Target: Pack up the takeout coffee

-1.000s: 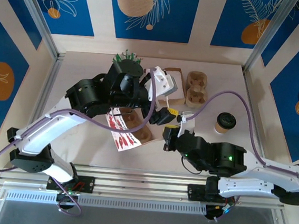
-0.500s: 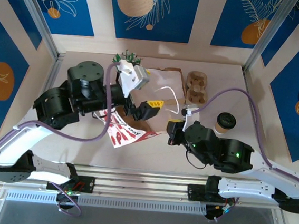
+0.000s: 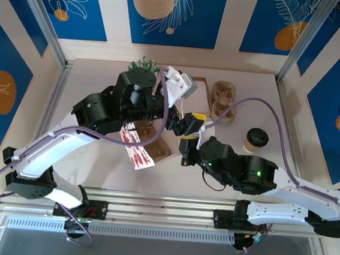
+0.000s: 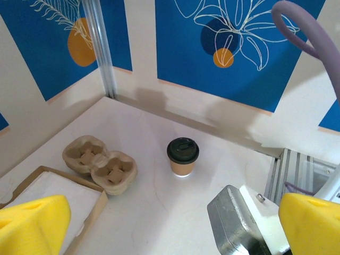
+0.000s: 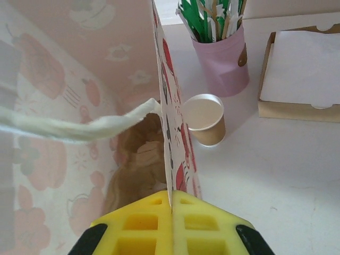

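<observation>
Ok so from the overhead cam my right gripper [image 3: 186, 148] sits at the middle of the table [image 3: 102, 79], and on its own wrist cam the right gripper [image 5: 171, 210] has both yellow pads pinched tight on the top edge of the paper bag [image 5: 64, 79], the white one with red prints. The bag [image 3: 136, 151] stands open, with a white cord handle [image 5: 79, 127] drooping across the mouth and something brown down inside that I can't make out properly. The left gripper [image 3: 188, 122] hangs just above and beside the right one. On the left wrist cam its fingers [image 4: 32, 223] are spread wide with nothing between them. The takeout coffee [image 3: 256, 139], black lid on, stands upright on the right side of the table, well apart from the bag and both grippers, near the moulded cup carrier [image 3: 224, 101]. The left wrist cam shows the same cup [image 4: 183, 156] just right of the carrier [image 4: 100, 164]. There's also a lidless kraft cup [image 5: 206, 119] just beside the bag wall, right in front of the pink cup of sticks [image 5: 220, 53] and near a flat cardboard box [image 5: 297, 79].
</observation>
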